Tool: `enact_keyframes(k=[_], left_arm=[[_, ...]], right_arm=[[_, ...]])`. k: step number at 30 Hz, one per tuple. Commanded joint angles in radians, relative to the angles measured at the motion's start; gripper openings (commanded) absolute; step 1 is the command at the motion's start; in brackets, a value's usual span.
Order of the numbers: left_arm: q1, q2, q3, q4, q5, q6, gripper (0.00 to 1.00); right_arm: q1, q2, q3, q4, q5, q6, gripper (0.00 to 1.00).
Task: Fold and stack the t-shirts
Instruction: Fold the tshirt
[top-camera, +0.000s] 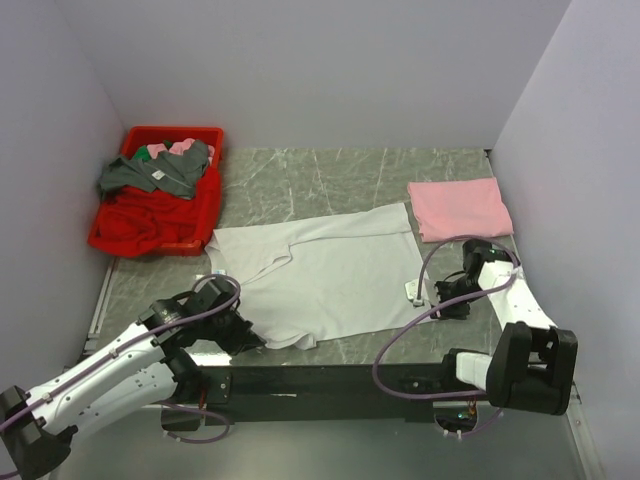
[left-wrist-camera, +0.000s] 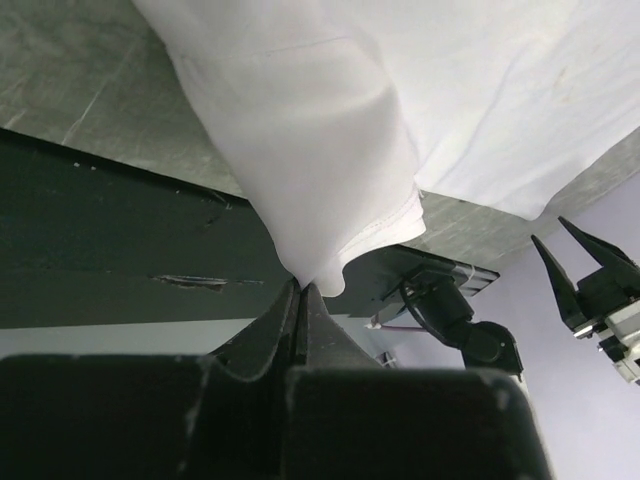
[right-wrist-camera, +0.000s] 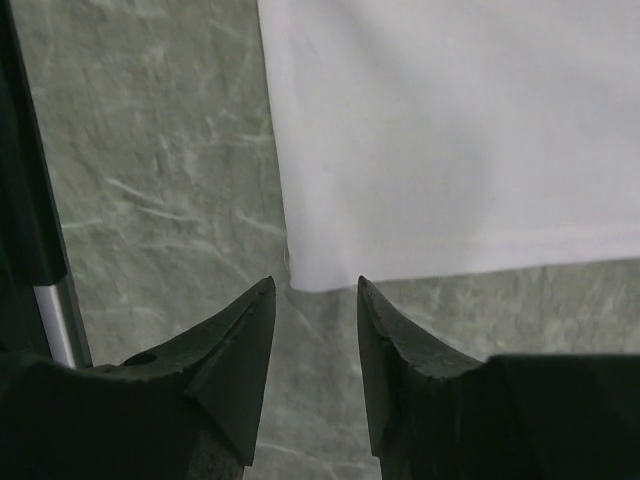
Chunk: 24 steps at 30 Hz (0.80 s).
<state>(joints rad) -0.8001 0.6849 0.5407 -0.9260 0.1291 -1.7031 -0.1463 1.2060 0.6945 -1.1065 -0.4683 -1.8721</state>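
Note:
The white t-shirt lies spread on the table's middle, with its near left part bunched. My left gripper is shut on that near left edge; in the left wrist view the cloth hangs pinched between the closed fingertips. My right gripper is open and empty at the shirt's near right corner. In the right wrist view the corner of the shirt lies just ahead of the gap between the open tips. The pale pink t-shirt lies folded at the back right.
A red bin with grey, red and pink clothes stands at the back left. A black bar runs along the table's near edge. Walls close in the left, back and right sides.

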Motion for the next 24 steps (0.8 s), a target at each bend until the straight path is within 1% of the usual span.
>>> enact_keyframes(k=[1, 3, 7, 16, 19, 24], left_arm=[[0.013, 0.011, 0.054, 0.004, -0.048, 0.040, 0.00], [0.025, 0.010, 0.044, 0.019, -0.031, 0.059, 0.00], [0.047, 0.002, 0.024, 0.047, -0.002, 0.077, 0.00], [0.088, -0.012, 0.030, 0.035, 0.009, 0.106, 0.00], [0.096, -0.013, 0.057, 0.010, -0.009, 0.111, 0.00], [0.105, -0.018, 0.134, -0.051, -0.057, 0.131, 0.00]], right_arm=[[-0.038, -0.052, -0.024, 0.010, 0.060, -0.068, 0.45], [-0.038, -0.062, -0.038, 0.014, 0.062, -0.070, 0.44], [-0.038, -0.016, -0.056, 0.065, 0.051, -0.030, 0.44], [-0.036, 0.052, -0.082, 0.145, 0.046, 0.002, 0.42], [-0.036, 0.079, -0.093, 0.168, 0.049, 0.007, 0.38], [-0.036, 0.057, -0.093, 0.155, 0.036, 0.010, 0.22]])
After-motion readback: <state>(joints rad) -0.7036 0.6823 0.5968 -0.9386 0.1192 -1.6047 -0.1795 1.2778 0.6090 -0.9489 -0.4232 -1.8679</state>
